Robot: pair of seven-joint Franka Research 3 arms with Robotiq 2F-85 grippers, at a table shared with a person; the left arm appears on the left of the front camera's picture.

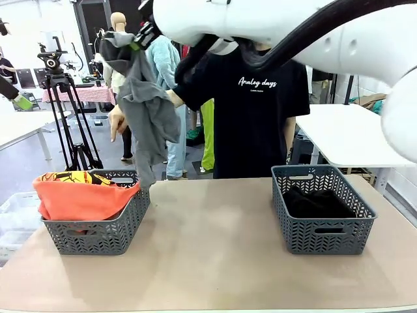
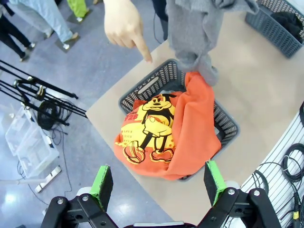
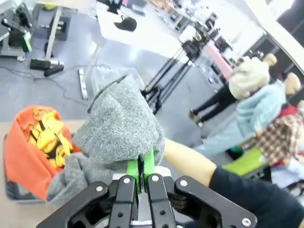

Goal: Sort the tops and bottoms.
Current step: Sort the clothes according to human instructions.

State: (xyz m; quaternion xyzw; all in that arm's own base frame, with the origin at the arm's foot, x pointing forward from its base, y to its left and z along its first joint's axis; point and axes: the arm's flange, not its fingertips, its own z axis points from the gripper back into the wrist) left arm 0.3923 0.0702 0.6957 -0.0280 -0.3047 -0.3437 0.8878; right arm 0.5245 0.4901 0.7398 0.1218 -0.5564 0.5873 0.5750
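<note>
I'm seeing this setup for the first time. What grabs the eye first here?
A mottled grey top hangs high over the table's left side, pinched in the right gripper, whose jaws are shut on it. Beside it, the person's hand points down at the left basket, where an orange T-shirt already lies.

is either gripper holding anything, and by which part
The right gripper pinches the mottled grey top by a bunched fold at its upper end; the rest hangs down. The left gripper holds nothing.
</note>
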